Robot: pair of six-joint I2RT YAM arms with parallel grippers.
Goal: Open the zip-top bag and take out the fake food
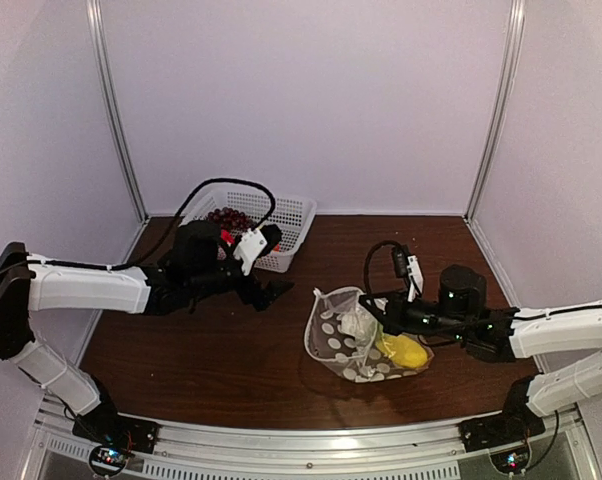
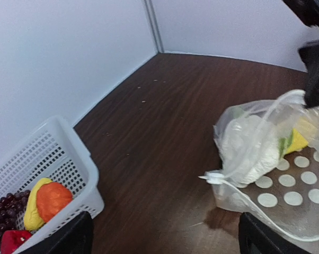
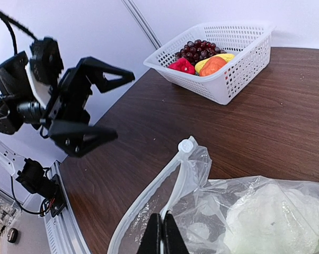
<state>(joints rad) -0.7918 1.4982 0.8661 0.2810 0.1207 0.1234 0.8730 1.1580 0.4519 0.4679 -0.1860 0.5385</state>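
The zip-top bag (image 1: 353, 345), clear with white dots, lies on the table right of centre with its mouth gaping open. My right gripper (image 3: 162, 233) is shut on the bag's zip rim (image 3: 187, 174). Inside the bag (image 2: 278, 185) are a white lumpy piece (image 2: 248, 148) and a yellow piece (image 1: 403, 351) of fake food. My left gripper (image 1: 275, 263) hangs open and empty between the basket and the bag, its jaws wide apart over bare table (image 2: 167, 238). In the right wrist view the left gripper (image 3: 122, 107) is up and to the left of the bag.
A white lattice basket (image 1: 286, 215) stands at the back left. It holds purple grapes (image 3: 199, 48), a red piece (image 3: 182, 65), an orange piece (image 2: 53, 198) and a yellow piece (image 2: 33, 210). White walls close in the table on three sides.
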